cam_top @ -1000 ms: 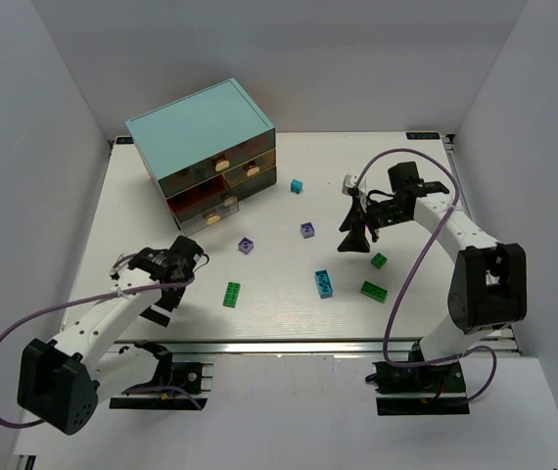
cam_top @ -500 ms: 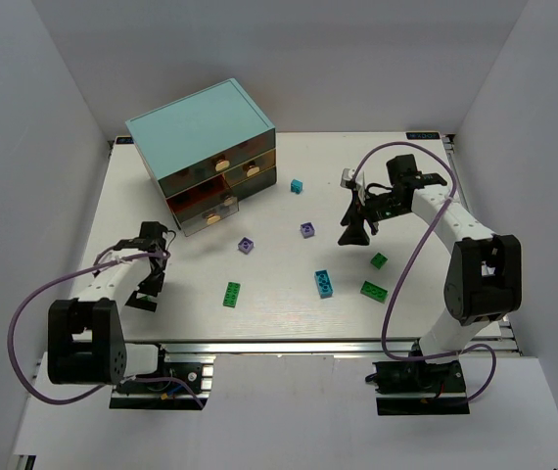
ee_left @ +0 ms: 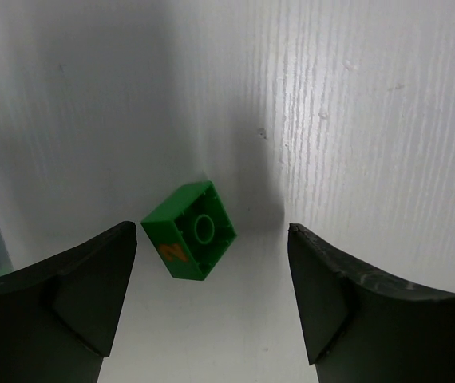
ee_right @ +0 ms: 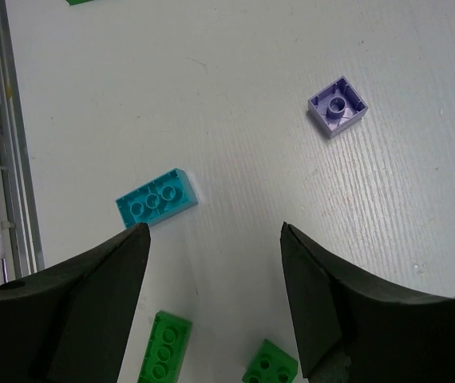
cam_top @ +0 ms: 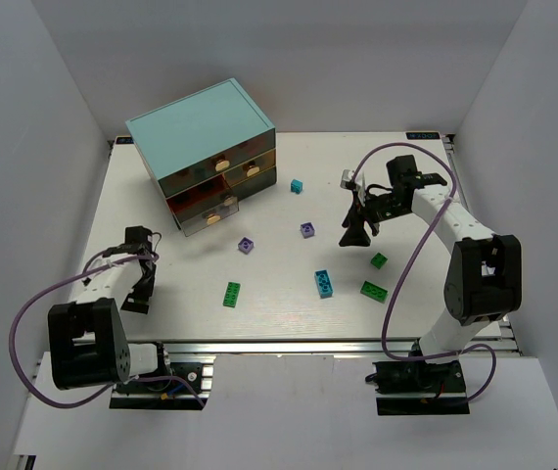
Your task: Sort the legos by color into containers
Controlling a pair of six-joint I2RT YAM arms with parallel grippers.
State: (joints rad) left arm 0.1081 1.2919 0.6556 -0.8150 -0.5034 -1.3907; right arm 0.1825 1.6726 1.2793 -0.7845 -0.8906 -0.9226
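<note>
**Left jaws open over a green brick; nothing gripped on either arm**

Finding 1. The left gripper (ee_left: 211, 229) stands wide open and holds nothing. A small green brick (ee_left: 189, 242) lies on the table (ee_left: 371, 120) directly beneath the gap. It sits slightly nearer the left-hand finger and touches neither. Its hollow underside, with one central tube, faces the wrist camera, and its walls sit at an angle to both fingers.

Finding 2. The right gripper (ee_right: 214, 229) is only part open and empty. A cyan brick (ee_right: 156, 199) lies ahead of its left-hand finger. A purple brick (ee_right: 337, 106) lies further ahead, beyond the right-hand finger. Two more green pieces lie between the fingers at the near edge of that view.

Finding 3. The drawers (cam_top: 222, 164) of the teal cabinet (cam_top: 201, 127) are well apart from both grippers.

Assessment. The green brick is judged light, rigid and smooth-walled, with little risk of breakage. The main risk is skating or twisting out under an off-square squeeze. Recommended hold: two opposite flat side walls, low on the body, after turning the wrist so the fingers meet those walls square. Corners and the open underside rim are poor contact points. The sort is judged early, with seven other bricks loose on the table in the overhead view.
</note>
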